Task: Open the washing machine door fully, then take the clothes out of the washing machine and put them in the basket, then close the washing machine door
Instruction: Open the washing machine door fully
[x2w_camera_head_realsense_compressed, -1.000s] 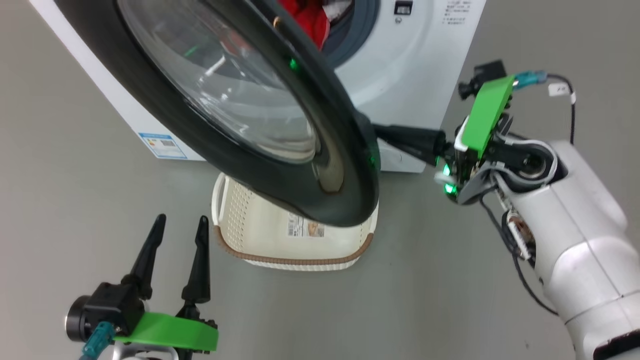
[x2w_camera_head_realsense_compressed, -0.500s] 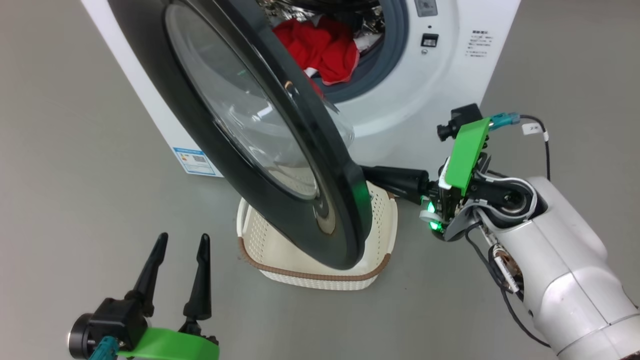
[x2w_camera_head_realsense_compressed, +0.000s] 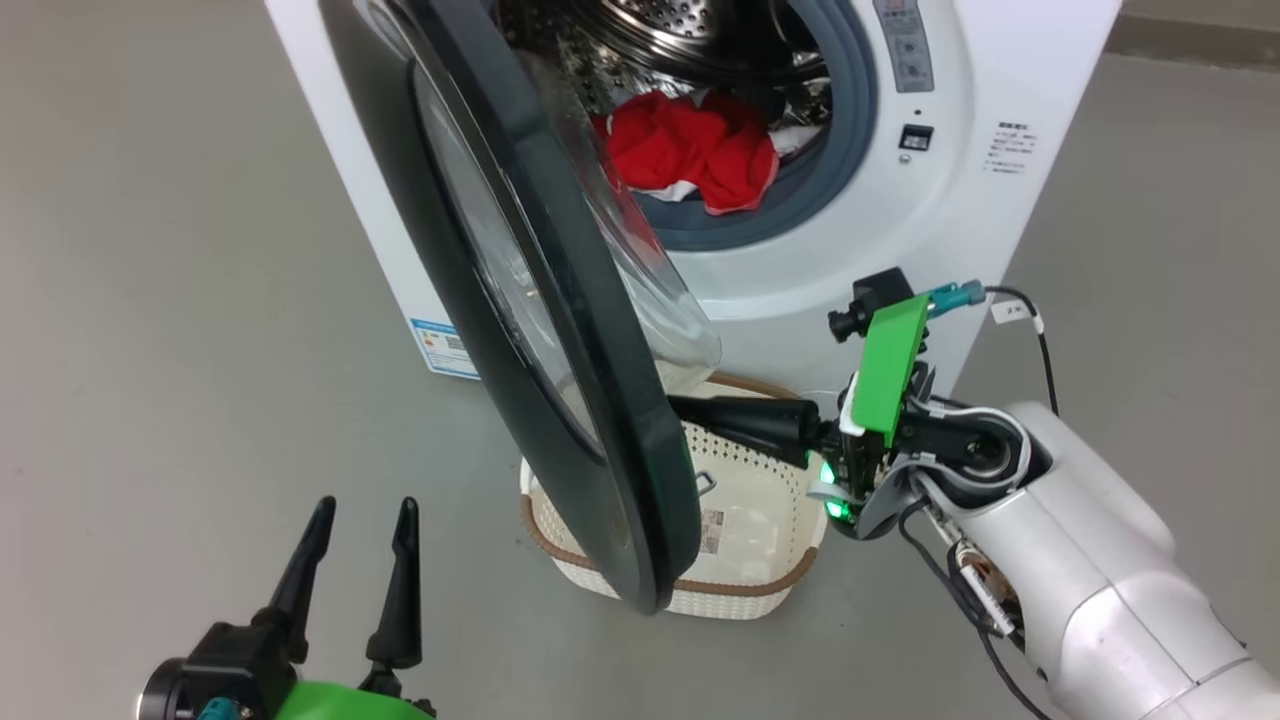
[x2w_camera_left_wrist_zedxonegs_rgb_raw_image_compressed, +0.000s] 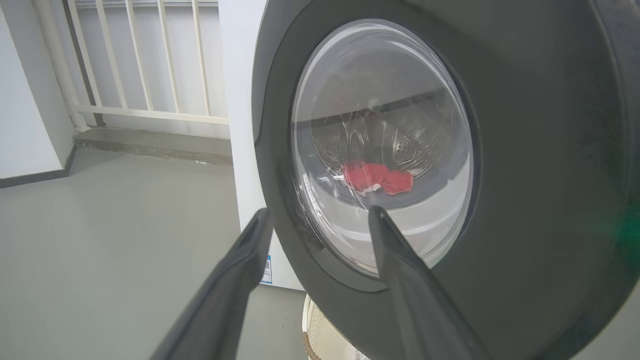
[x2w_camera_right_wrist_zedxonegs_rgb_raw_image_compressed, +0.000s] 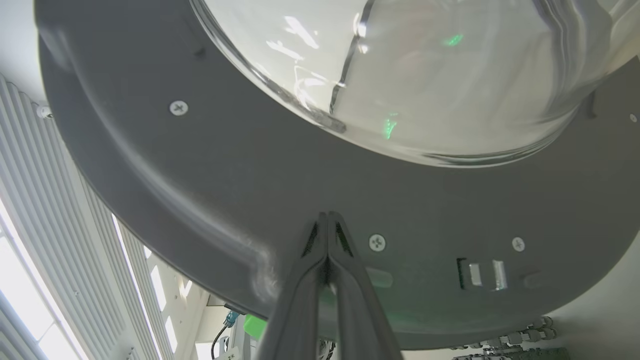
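Note:
The washing machine stands white at the top, its drum showing. The washing machine door hangs partly open, edge-on, black rim and glass bowl over the basket. The red clothes lie at the drum's mouth. My right gripper is shut, its tips pressed against the door's inner face, nothing held. My left gripper stands open at the lower left, apart from the door; in the left wrist view its fingers frame the door window, with the clothes seen through the glass.
Bare grey floor lies to the left of the machine. A white railing and a low step stand behind the machine's left side. My right forearm reaches in from the lower right, next to the basket.
The head camera has tilted up, so the whole scene sits lower. The door has swung wider, more edge-on, with my shut right gripper against its inner side. The left gripper has moved a little.

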